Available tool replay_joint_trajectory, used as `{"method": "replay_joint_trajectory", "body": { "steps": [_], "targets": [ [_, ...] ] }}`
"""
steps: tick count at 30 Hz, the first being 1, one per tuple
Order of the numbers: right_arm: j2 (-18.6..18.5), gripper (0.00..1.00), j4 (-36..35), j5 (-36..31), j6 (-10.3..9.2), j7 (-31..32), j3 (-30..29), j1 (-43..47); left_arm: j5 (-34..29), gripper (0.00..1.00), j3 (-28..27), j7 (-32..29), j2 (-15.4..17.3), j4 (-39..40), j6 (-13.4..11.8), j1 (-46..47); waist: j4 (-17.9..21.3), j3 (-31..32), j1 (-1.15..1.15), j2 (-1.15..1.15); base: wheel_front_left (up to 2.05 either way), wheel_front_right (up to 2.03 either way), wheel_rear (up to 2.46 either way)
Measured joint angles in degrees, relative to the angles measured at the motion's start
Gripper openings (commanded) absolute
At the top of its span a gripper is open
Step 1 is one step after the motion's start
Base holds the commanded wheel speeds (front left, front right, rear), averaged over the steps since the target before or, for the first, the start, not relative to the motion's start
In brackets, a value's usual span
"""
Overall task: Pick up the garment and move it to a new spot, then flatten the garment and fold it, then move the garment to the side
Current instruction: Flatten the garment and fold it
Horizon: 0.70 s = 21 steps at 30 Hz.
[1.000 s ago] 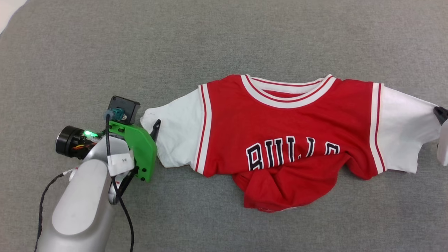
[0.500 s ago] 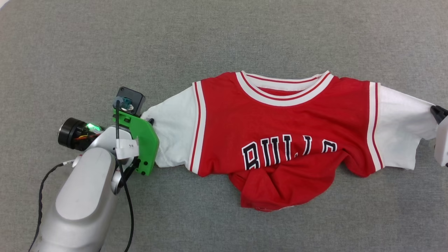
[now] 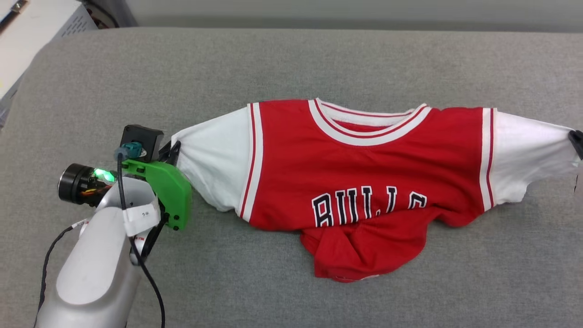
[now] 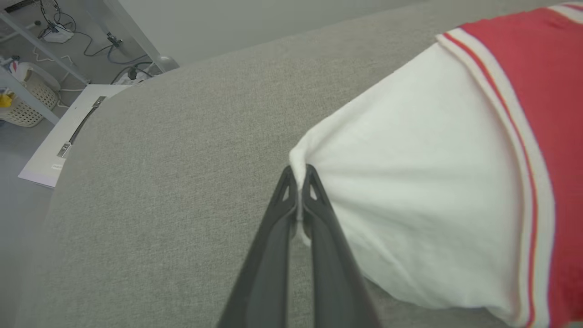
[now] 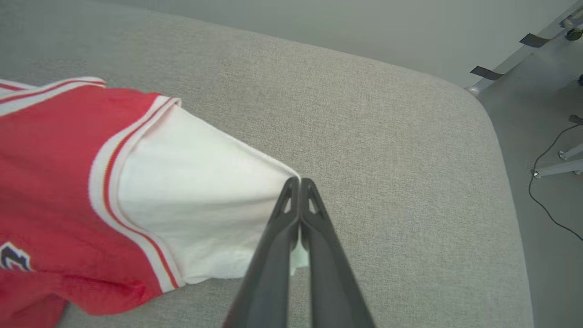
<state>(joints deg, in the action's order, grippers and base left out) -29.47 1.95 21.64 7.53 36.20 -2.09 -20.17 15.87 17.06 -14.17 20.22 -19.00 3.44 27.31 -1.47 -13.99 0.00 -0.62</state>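
Closes left gripper (image 4: 298,177) on white sleeve tip, wide open second ago. Holds right gripper (image 5: 299,182) pinched on opposite sleeve. Stretches garment (image 3: 364,173) across middle of grey pad (image 3: 273,59), between both, hem bunched under lettering. Looks ready for lift toward new spot

Setting: a robotics lab or test room. Grey fabric-covered tabletop (image 3: 291,59). Loose cables (image 4: 132,72) lie on the floor (image 5: 537,114) beside metal frame legs (image 5: 519,57).
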Motion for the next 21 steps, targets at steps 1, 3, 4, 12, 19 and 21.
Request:
{"method": "replay_joint_trajectory", "body": {
  "steps": [1,3,4,12,19,21],
  "targets": [
    [0.0,0.00,0.1,0.5,0.00,-0.3,-0.1,0.0,0.3,0.00,-0.3,0.0,0.3,1.3,0.0,-0.6,0.0,0.8,0.00,0.00,0.00,0.00,0.00],
    [-0.4,0.00,-0.1,0.8,0.00,-0.9,0.0,-0.1,0.3,0.00,-1.0,0.8,1.3,4.2,-0.5,-1.7,0.0,2.6,0.00,0.00,0.00,0.00,0.00],
    [-0.6,0.00,-0.2,0.8,0.00,-1.3,0.0,-0.2,0.3,0.00,-1.4,1.3,1.8,5.5,-0.7,-2.1,0.0,3.3,0.00,0.00,0.00,0.00,0.00],
    [-3.4,0.00,-3.5,2.4,0.01,-3.2,0.2,-3.2,-0.2,0.00,-5.0,4.3,4.9,19.4,-4.2,-4.3,0.2,8.9,0.00,0.00,0.00,0.00,0.00],
    [-5.8,0.00,-5.7,2.4,0.01,-3.8,0.4,-7.1,-0.4,0.00,-8.9,4.8,7.6,30.2,-6.7,-5.5,0.9,12.5,0.00,0.00,0.00,0.00,0.00],
    [-6.1,0.00,-6.0,2.5,0.01,-4.3,0.8,-8.2,-0.5,0.00,-10.1,4.6,8.7,32.4,-7.3,-6.1,1.4,12.9,0.00,0.00,0.00,0.00,0.00]
  ]
}}
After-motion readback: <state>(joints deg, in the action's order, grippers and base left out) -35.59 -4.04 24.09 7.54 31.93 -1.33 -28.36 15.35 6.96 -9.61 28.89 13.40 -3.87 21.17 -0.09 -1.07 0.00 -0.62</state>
